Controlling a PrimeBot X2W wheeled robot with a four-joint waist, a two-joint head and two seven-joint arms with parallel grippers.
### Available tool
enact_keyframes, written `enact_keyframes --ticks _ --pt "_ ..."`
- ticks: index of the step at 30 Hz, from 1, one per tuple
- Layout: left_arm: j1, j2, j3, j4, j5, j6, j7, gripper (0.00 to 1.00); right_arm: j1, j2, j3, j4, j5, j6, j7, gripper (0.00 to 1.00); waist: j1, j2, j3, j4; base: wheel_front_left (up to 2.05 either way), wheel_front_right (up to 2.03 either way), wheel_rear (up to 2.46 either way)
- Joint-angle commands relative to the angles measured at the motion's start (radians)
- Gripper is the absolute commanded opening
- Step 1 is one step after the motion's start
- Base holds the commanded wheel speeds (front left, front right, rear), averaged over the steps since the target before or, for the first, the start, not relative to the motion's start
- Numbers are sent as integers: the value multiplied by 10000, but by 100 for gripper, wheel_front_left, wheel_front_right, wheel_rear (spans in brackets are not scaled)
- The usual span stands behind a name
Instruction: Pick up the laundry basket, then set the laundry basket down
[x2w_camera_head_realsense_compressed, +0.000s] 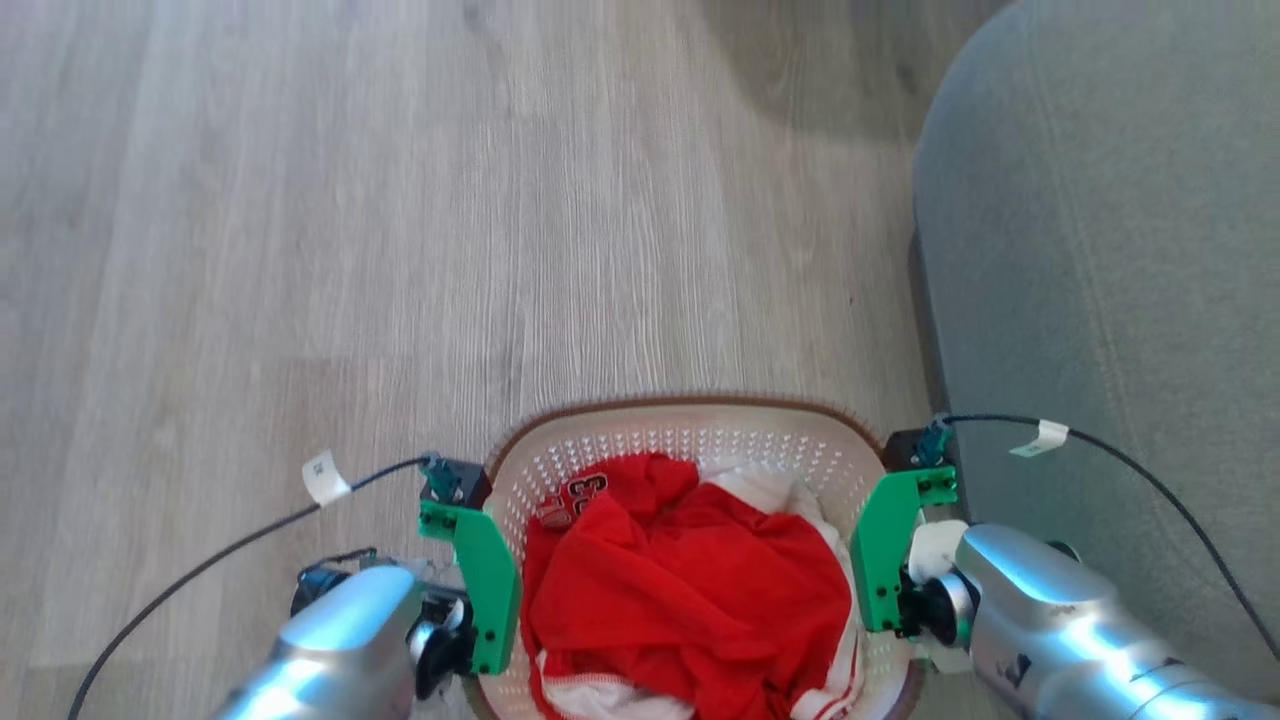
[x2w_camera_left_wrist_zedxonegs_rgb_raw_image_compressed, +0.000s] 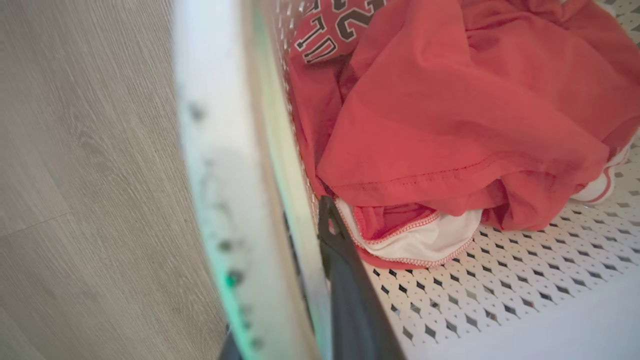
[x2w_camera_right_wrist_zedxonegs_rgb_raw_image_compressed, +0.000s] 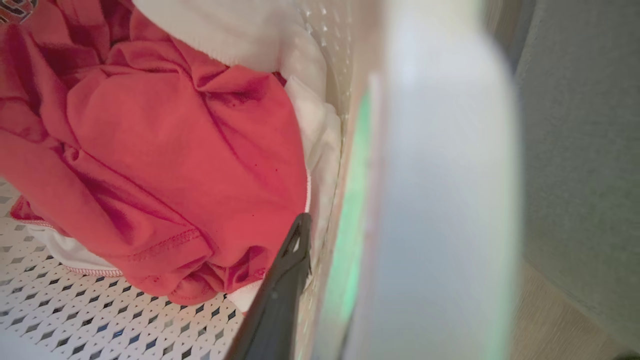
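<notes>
Jaws: left gripper (x2w_camera_left_wrist_zedxonegs_rgb_raw_image_compressed: 300, 265) pinches the side wall of the laundry basket (x2w_camera_head_realsense_compressed: 700, 425), one dark finger inside. Right gripper (x2w_camera_right_wrist_zedxonegs_rgb_raw_image_compressed: 327, 280) clamps the opposite wall likewise, judged to keep the load level. Basket sits lower centre of head view, holding red-and-white clothes (x2w_camera_head_realsense_compressed: 680, 580), beside a grey sofa (x2w_camera_head_realsense_compressed: 1100, 250).

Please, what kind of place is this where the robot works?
Most likely a room in a home, perhaps a living room. The floor is pale wood-look planks, a grey upholstered seat stands at the right, and a laundry basket holds red and white clothes.
</notes>
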Motion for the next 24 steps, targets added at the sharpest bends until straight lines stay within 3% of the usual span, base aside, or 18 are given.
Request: enact_keyframes --ticks 1,24 --pt "-290 -34 18 -512 -6 -256 -83 0 -41 448 159 -454 123 133 21 0 1 -1 -502 75 0 0 0" --pt "335 418 -291 -1090 -529 -256 215 0 313 615 867 -342 1205 133 22 0 1 -1 -1573 305 0 0 0"
